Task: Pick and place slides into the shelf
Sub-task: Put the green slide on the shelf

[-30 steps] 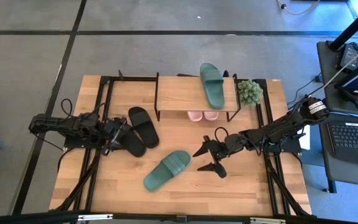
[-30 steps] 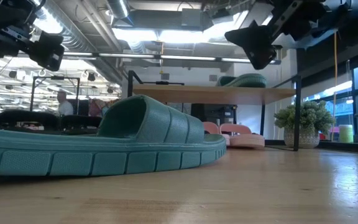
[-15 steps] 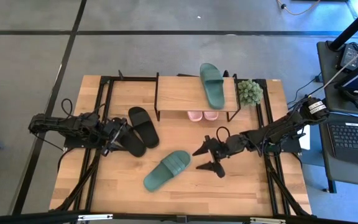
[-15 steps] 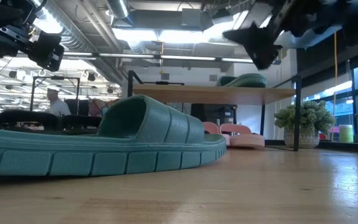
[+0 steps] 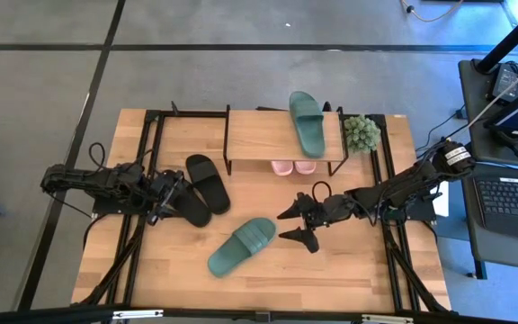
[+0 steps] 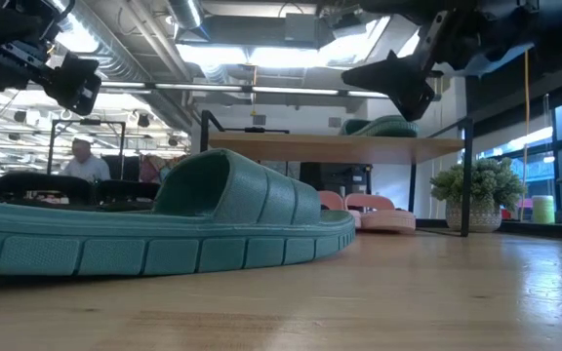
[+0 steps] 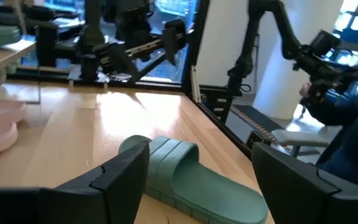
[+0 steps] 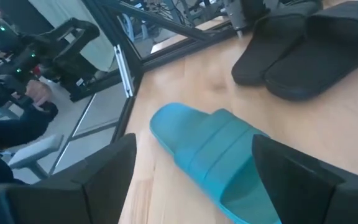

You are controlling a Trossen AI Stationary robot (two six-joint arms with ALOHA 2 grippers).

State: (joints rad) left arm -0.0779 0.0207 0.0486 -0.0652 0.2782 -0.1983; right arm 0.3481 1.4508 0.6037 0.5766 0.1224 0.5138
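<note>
The right tool point(image 5: 291, 225) is hanging wide open and empty, just beside the green slide point(image 5: 242, 246) lying near the shelf point(image 5: 281, 135). Coming down crooked, it could push the slide away.

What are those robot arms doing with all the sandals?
They are putting slides on a little shelf. One green slide already lies on top, and the pink pair sits underneath. The right gripper, fingers open, hovers beside the other green slide on the table, holding nothing. The left gripper waits, open, by the two black slides.
</note>
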